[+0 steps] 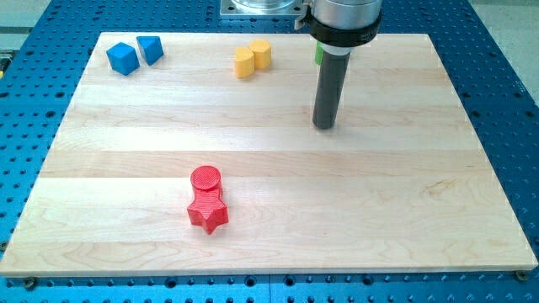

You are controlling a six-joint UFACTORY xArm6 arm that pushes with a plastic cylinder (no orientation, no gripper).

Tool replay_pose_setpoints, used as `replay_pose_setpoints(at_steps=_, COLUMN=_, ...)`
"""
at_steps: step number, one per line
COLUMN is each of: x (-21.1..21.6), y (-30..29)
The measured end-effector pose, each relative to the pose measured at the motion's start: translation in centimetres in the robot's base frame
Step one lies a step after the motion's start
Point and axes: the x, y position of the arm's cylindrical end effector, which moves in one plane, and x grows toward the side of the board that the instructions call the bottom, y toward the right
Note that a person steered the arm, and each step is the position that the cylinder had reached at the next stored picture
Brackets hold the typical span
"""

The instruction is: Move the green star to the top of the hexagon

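My tip (325, 126) rests on the wooden board (404, 194), right of the middle. A sliver of a green block (319, 55) shows at the rod's left edge near the view's top. The rod hides most of it, so its shape cannot be made out. My tip lies below it in the view. Two yellow blocks stand touching at the top centre: one (244, 63) lower left, the other (262, 53) upper right. Which of them is the hexagon is hard to tell. They are well to the left of my tip.
Two blue blocks, one (123, 58) and another (151, 49), sit at the top left. A red cylinder (205, 178) touches a red star (207, 212) below it at the lower middle. A blue perforated table (505, 101) surrounds the board.
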Motion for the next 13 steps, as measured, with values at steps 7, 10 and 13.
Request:
replay_pose_setpoints(at_steps=7, x=-15.9, y=7.8)
replay_pose_setpoints(at_steps=10, x=-20.1, y=8.0)
replay_pose_setpoints(at_steps=13, x=-17.5, y=-4.3)
